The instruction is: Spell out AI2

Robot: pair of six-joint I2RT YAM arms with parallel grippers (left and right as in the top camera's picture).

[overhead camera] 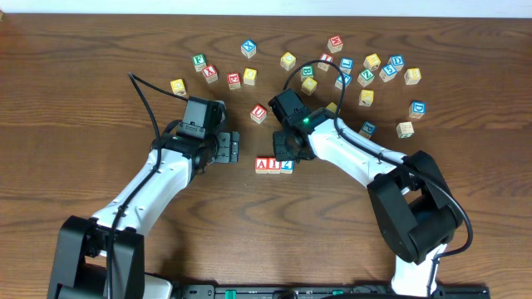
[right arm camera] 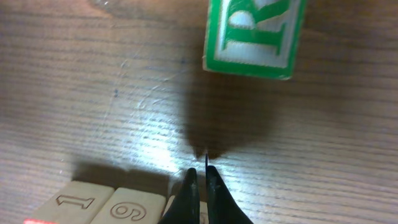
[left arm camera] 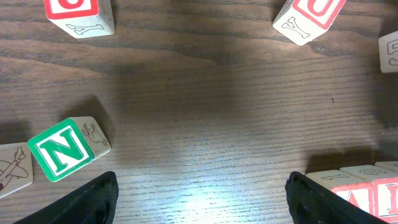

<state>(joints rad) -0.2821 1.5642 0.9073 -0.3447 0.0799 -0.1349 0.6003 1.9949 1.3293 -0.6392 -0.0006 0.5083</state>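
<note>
AI2 row [overhead camera: 274,165] lies just beside the closed right tool [right arm camera: 202,175].

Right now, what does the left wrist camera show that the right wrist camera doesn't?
Left wrist only: a green N block, the red A block, and the left tool wide open. Right wrist only: a green R block, block sides marked 1 and 9, and the right tool shut, empty. Both: the wood table.
</note>
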